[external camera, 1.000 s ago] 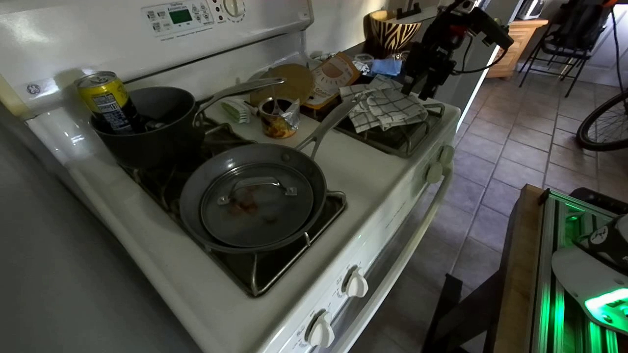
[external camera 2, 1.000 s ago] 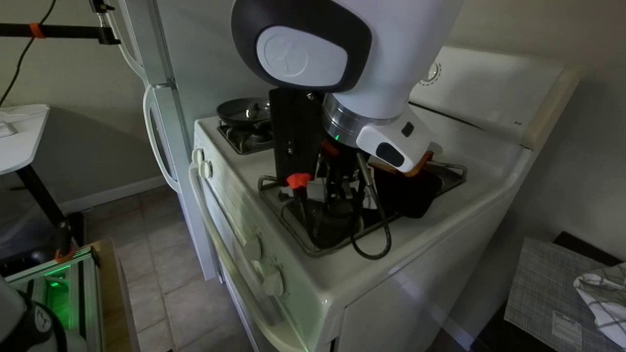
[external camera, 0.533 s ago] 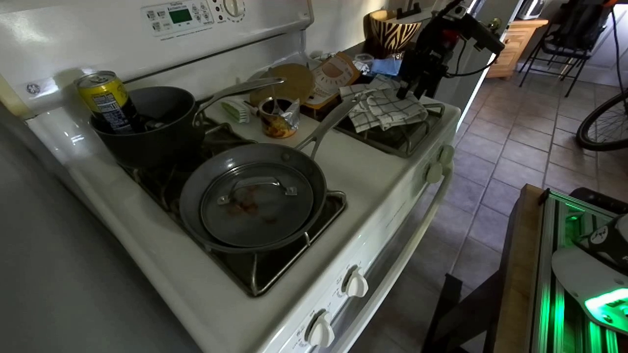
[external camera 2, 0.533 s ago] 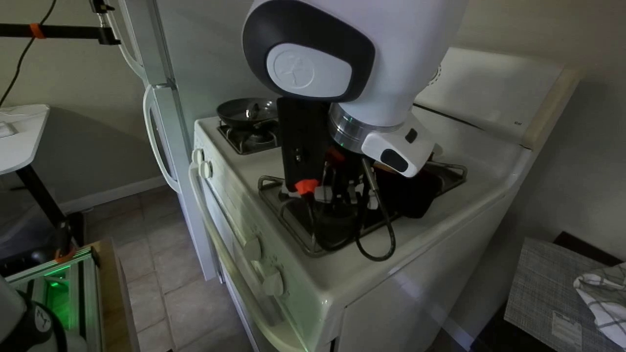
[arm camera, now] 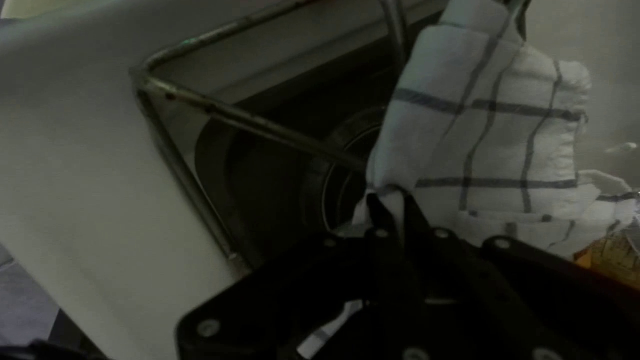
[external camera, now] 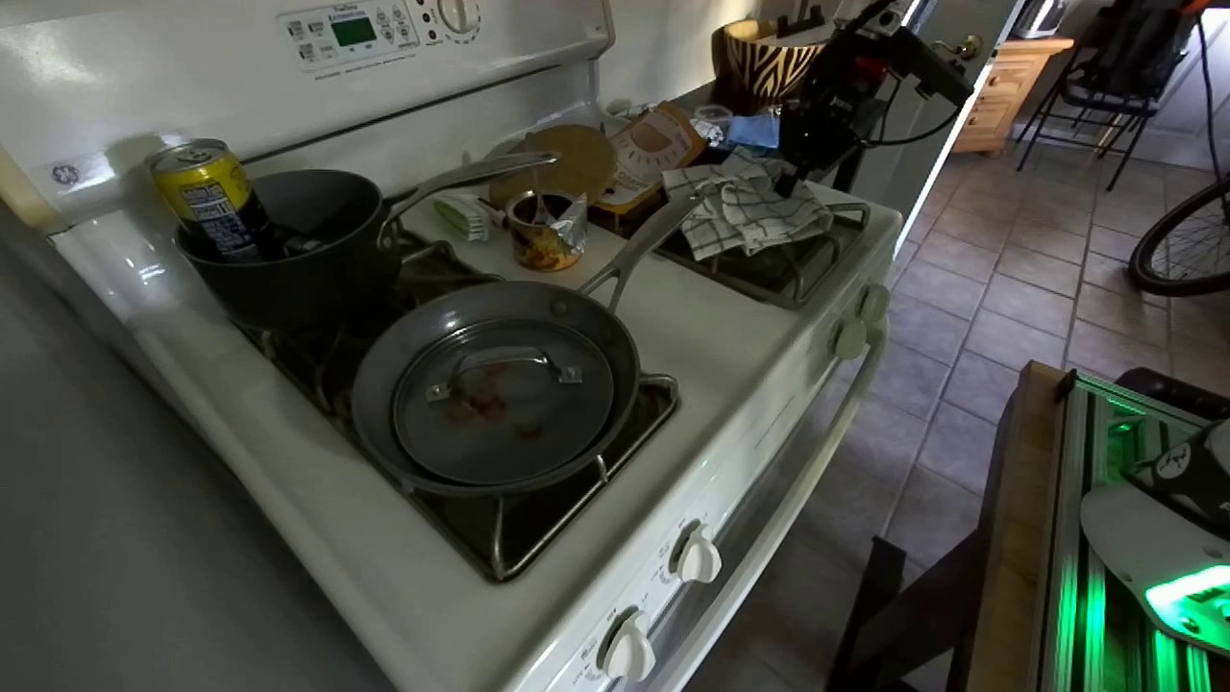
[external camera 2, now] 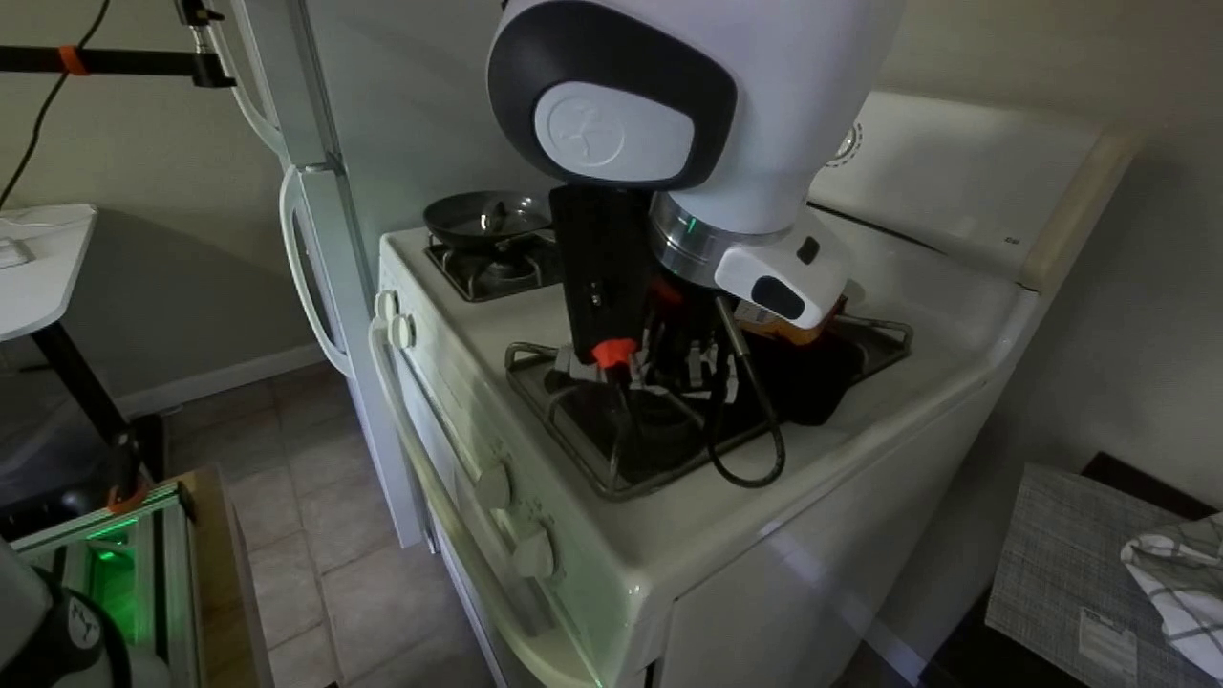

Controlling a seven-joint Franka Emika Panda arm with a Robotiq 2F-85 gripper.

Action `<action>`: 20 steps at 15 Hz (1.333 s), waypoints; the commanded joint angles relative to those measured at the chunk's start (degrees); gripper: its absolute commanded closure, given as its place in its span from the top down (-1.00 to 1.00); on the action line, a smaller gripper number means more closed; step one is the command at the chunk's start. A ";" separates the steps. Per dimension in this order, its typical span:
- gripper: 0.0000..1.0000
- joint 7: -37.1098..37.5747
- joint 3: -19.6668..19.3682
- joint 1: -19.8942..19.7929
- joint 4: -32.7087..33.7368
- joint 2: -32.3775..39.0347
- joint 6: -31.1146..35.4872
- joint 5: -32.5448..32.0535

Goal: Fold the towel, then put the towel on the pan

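The towel (external camera: pixel 754 216), white with a dark grid check, lies rumpled over the far burner in an exterior view. My gripper (arm camera: pixel 391 200) points down at it, and in the wrist view a small fold of cloth is pinched between its nearly touching fingertips. More towel (arm camera: pixel 480 145) spreads to the right of the fingers, with a strip showing below them. The grey pan (external camera: pixel 380 370) sits on the near burner, its handle reaching toward the towel. A glass lid (external camera: pixel 567 432) rests inside it, with reddish-brown residue visible. In an exterior view the arm hides most of the towel.
A dark pot (external camera: pixel 307 288) holding a yellow can (external camera: pixel 207 197) stands behind the pan. Near the towel are an opened food cup (external camera: pixel 538 245) and an orange-white package (external camera: pixel 663 149). Metal grate bars (arm camera: pixel 260 127) rise beside the gripper. Another checked cloth (external camera 2: pixel 1185 592) lies beyond the stove.
The gripper has moved a little left in an exterior view over the towel. Its fingers have drawn together on a fold, and the towel's edge has shifted slightly left.
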 commanded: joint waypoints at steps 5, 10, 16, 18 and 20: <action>-0.96 1.00 1.90 1.68 7.83 -11.72 -17.69 -2.02; -0.96 -0.10 5.09 5.72 18.22 -16.07 -23.83 -4.65; -0.96 3.33 10.19 12.31 23.58 -11.65 -29.82 -0.34; -0.96 0.81 11.12 14.59 22.68 -9.69 -29.75 4.57; -0.96 -2.09 11.87 16.13 23.22 -7.50 -30.35 9.76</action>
